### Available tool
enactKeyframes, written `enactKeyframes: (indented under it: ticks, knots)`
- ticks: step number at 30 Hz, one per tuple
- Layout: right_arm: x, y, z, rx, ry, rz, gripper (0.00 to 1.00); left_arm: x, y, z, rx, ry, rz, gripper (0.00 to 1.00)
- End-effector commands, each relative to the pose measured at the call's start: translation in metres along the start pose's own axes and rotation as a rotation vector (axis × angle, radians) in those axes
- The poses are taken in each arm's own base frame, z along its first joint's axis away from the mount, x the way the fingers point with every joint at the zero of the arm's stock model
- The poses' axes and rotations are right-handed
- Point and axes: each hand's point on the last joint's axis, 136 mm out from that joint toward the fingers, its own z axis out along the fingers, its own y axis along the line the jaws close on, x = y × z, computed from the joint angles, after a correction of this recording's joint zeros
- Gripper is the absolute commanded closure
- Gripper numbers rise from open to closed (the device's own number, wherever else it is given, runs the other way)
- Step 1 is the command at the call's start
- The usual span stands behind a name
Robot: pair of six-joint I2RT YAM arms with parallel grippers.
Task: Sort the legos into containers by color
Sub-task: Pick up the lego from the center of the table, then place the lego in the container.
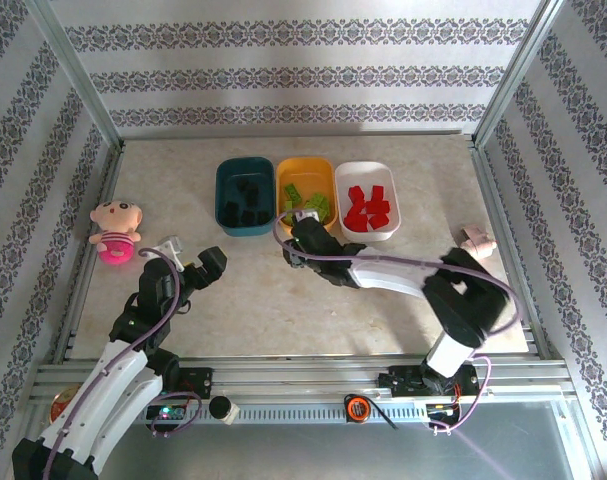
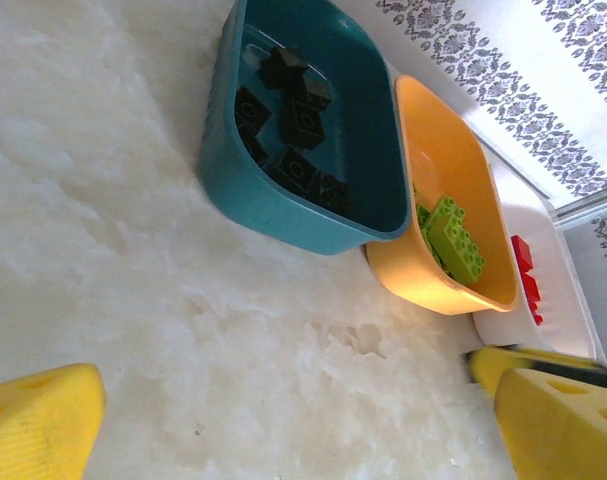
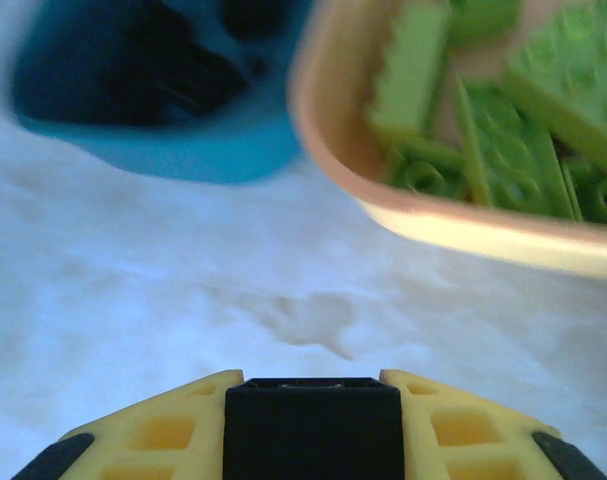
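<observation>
My right end effector point(image 3: 313, 395) pinched a small black studded plastic brick point(image 3: 313, 435) by its flat sides. It looked light, rigid, probably slippery. My left end effector point(image 1: 191, 255), at nine o'clock, hung open.

Three tubs stand in a row just beyond the right claw point(image 1: 305, 217): one teal tub point(image 1: 221, 200) with at least six black bricks point(image 2: 301, 120), one orange-yellow tub point(image 1: 305, 163) with five or more lime green bricks point(image 3: 503, 130), one white tub point(image 1: 365, 167) with about six red bricks point(image 1: 367, 208). One more black brick point(image 3: 313, 425) sits between that claw's two fingers. One pink doll point(image 1: 115, 230) lies left of the left claw point(image 1: 193, 255), and one small pink thing point(image 1: 477, 240) right of the right claw.
</observation>
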Motion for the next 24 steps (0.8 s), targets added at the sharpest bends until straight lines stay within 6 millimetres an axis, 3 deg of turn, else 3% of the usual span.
enactKeyframes:
  ticks: [1,3,7,11,16,20,24]
  knots:
    - [-0.025,0.040,-0.020,-0.149,0.005,-0.068,0.69,0.011,0.013,-0.002,-0.047,0.028,0.033,0.00]
    - [-0.037,0.054,-0.012,-0.176,0.021,-0.092,0.69,0.012,0.016,-0.003,-0.057,0.024,0.030,0.00]
    - [-0.057,0.069,0.032,-0.175,0.039,-0.073,0.69,0.012,0.016,-0.004,-0.050,0.016,0.026,0.00]
    - [-0.082,0.057,0.077,-0.094,0.001,-0.030,0.69,0.012,0.016,-0.004,-0.047,0.017,0.028,0.00]
    - [-0.099,0.041,0.108,-0.033,-0.002,0.011,0.60,0.013,0.014,-0.004,-0.038,0.023,0.026,0.00]
    - [-0.111,0.038,0.106,-0.022,-0.024,0.019,0.32,0.011,0.013,-0.005,-0.039,0.018,0.035,0.00]
    - [-0.137,0.049,0.067,-0.067,-0.116,-0.001,0.19,0.006,0.009,-0.006,-0.030,0.003,0.038,0.00]
